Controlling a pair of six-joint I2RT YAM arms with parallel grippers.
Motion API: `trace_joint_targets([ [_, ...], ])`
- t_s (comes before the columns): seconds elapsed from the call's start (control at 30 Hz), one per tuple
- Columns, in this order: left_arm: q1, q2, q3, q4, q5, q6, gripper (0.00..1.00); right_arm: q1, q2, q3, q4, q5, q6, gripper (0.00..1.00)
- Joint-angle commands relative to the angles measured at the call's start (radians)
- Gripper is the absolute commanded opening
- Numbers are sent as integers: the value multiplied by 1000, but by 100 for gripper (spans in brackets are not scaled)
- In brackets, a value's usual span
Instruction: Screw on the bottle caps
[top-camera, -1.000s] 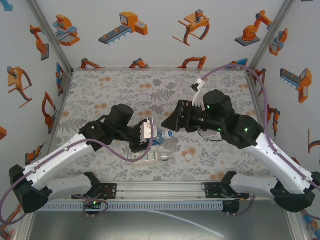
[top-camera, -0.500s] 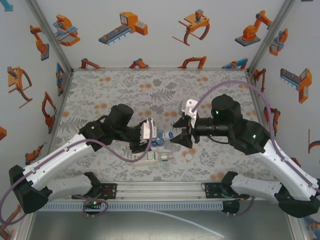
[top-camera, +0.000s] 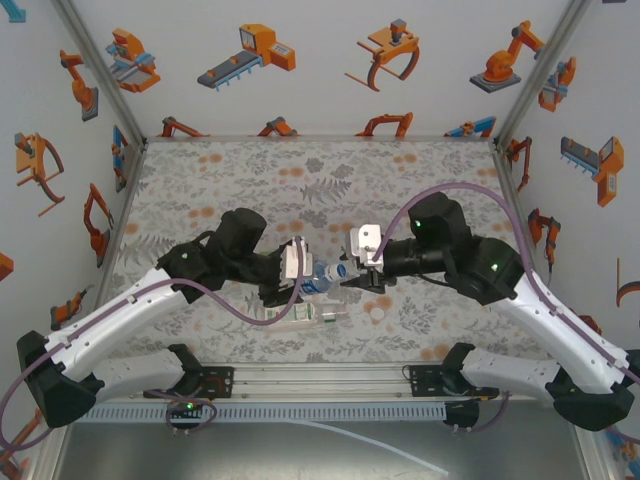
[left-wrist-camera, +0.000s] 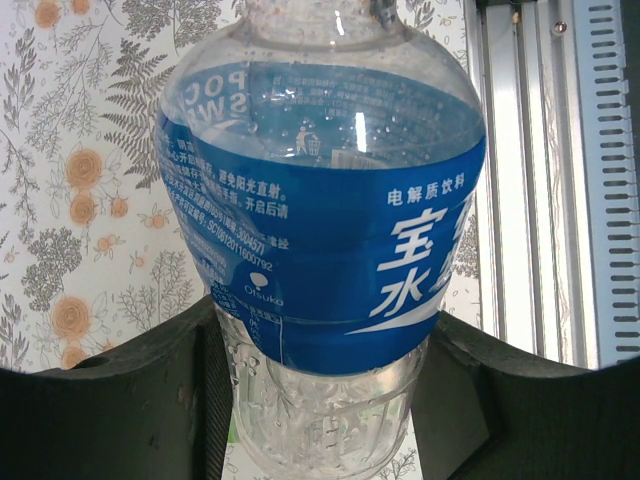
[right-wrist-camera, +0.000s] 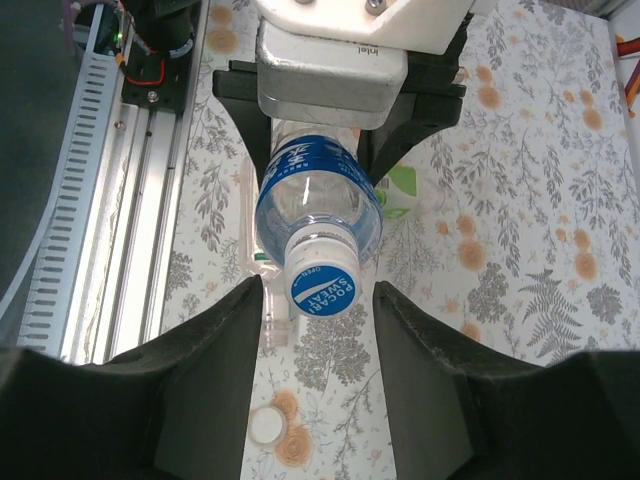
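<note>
My left gripper (top-camera: 300, 274) is shut on the base of a squat clear bottle with a blue label (left-wrist-camera: 320, 230) and holds it above the table, neck pointing right. The left fingers (left-wrist-camera: 150, 400) press both sides of the bottle (top-camera: 320, 278). A white bottle cap with a blue printed top (right-wrist-camera: 324, 275) sits on the neck. My right gripper (right-wrist-camera: 320, 300) stands open around this cap (top-camera: 340, 270), with a gap on each side. A loose white cap (right-wrist-camera: 266, 428) lies on the table below, beside an orange flower.
A clear bottle (top-camera: 292, 315) and a green-labelled one (top-camera: 330, 317) lie on the table under the held bottle, near the front rail (top-camera: 330, 380). The green label (right-wrist-camera: 405, 183) shows behind the left fingers. The loose cap (top-camera: 377, 311) lies right of them.
My right gripper has moved toward the front rail and turned to face the bottle's neck, and its jaws have narrowed around the cap. The left gripper and bottle have stayed put.
</note>
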Motion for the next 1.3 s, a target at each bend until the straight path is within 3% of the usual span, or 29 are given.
trace_joint_targets([
  [0.0, -2, -21, 14, -1, 33, -5, 0, 0, 13, -7, 23, -27, -28, 45],
  [0.27, -2, -23, 16, -2, 37, -1, 0, 0, 34, -9, 22, -28, -27, 38],
  [0.47, -2, -19, 16, -2, 31, 0, 0, 1, 34, -24, 34, -6, 83, 17],
  [0.6, -2, -11, 17, -1, 18, -1, 0, 5, 20, -83, 150, 52, 492, 7],
  [0.67, -2, -7, 18, 2, 10, -1, 0, 9, 13, -111, 207, 146, 751, 0],
  [0.8, -2, 0, 21, 12, -2, 3, 0, 8, 26, -117, 179, 326, 1252, 0],
  [1.0, -2, 13, 28, 19, -6, 11, 0, 9, 66, -109, 90, 407, 1807, 0],
  [1.1, -2, 17, 34, 10, -2, 16, 0, 8, 85, -129, 121, 394, 1879, 0],
  [1.27, -2, 8, 40, -1, -11, 30, 0, 9, 105, -120, 103, 409, 1844, 16],
])
